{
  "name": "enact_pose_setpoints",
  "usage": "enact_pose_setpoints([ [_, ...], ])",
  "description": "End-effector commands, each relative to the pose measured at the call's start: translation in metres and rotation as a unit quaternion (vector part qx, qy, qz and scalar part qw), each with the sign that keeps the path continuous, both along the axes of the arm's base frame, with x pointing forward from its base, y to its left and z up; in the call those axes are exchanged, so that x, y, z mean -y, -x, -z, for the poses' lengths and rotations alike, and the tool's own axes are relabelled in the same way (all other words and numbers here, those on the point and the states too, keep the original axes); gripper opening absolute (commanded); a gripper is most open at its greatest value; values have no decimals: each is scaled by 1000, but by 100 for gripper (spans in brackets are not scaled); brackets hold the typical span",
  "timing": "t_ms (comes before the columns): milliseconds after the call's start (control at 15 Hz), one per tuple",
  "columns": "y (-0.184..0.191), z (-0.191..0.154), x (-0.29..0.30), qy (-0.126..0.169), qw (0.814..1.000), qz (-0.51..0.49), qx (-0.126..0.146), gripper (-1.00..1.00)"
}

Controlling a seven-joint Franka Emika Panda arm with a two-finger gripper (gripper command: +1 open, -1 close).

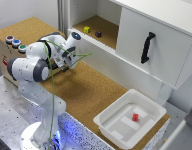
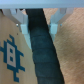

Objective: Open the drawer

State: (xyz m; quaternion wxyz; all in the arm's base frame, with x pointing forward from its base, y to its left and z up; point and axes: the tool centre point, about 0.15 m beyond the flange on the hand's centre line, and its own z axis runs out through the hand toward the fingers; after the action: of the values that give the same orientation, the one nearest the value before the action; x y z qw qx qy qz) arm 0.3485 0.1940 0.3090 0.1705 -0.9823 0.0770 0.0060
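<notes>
The drawer point(image 1: 98, 57) is in the wooden box with the coloured buttons. My gripper point(image 1: 73, 60) is at the front of the box. In the wrist view the gripper point(image 2: 37, 22) is closed on something. Its two pale fingertips point(image 2: 21, 22) stand apart on either side of a dark ribbed strip point(image 2: 40, 55) that runs along the box's front. I cannot tell what the strip is. The pale band just beyond the fingertips is part of the gripper.
A big white door with a black handle point(image 1: 147, 47) closes the cabinet's other side. A yellow cube point(image 1: 86, 29) and a dark cube point(image 1: 98, 34) rest on the shelf. A white tub point(image 1: 108, 122) holding a red block point(image 1: 135, 117) sits on the counter. A box with coloured buttons point(image 1: 15, 42) stands behind the arm.
</notes>
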Motion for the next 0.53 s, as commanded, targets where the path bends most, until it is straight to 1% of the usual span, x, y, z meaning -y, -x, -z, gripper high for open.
enact_pose_setpoints([
  [0, -47, 9, 70, 22, 999, 16, 42, -100],
  [333, -44, 16, 98, 42, 998, 28, 37, -100],
  [467, -44, 16, 107, 53, 997, 28, 41, -100],
])
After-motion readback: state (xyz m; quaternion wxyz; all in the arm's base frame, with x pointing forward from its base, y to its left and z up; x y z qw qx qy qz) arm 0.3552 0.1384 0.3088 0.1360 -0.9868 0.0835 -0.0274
